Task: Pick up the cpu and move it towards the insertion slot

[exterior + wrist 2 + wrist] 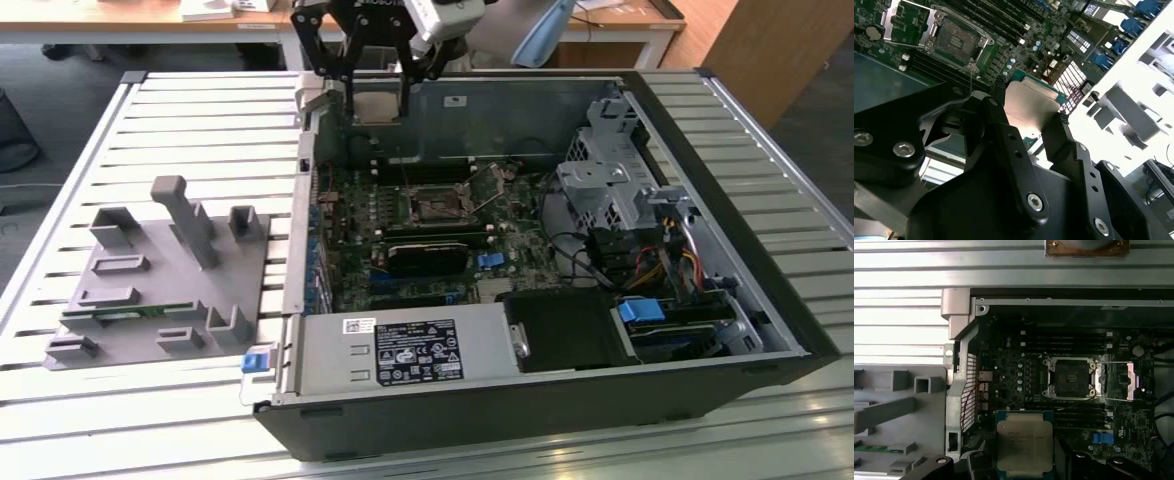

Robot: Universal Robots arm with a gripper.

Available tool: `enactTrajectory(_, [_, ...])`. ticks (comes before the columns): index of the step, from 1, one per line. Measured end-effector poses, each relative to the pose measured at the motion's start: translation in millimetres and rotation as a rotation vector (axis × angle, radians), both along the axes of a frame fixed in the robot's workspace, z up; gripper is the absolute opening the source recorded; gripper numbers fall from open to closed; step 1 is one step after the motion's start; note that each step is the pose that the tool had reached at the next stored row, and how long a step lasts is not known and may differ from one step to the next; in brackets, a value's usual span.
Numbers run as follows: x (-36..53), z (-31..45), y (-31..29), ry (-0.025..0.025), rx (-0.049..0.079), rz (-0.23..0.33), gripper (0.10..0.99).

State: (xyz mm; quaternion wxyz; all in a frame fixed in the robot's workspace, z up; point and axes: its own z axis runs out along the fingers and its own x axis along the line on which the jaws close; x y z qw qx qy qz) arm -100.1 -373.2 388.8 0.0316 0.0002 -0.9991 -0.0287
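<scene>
Claw (378, 75) clenched on the cpu (378, 105), fingers pinching two opposite edges; the chip is held in the air over the inside of the open computer case (747, 330). In the first wrist view the cpu (1025, 442) is square with no real long axis, silvery lid facing the camera, teal rim visible; its near edge is at the picture's bottom edge, between the claw's black fingers (1076, 460). In the second wrist view the cpu (1031, 107) sits between the two fingers (1004, 135), face washed out by glare, lower part hidden behind the claw body.

The insertion slot (437, 205) lies below the claw on the motherboard (400, 250), well apart from the chip, with its metal frame flipped open to one side in both wrist views (1072, 377) (956, 40). Pins inside the dark centre are hard to make out.

Around it: black memory slots (1064, 340) beside the socket, the power supply (400, 350) at the case end far from the claw, a drive cage (607, 185) and cables (654, 265). On the slatted counter (200, 120) outside the case, a grey fixture block (160, 285) holds a green memory stick (127, 312). Nothing stands between chip and socket.
</scene>
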Motion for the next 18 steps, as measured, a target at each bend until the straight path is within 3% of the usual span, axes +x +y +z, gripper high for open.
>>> enactTrajectory(13, [25.1, -1.0, 12.1, -0.0013, 0.0, 0.0, 0.541])
enactTrajectory(18, [27.5, -1.0, 18.2, -0.0255, 0.0, 0.0, 0.541])
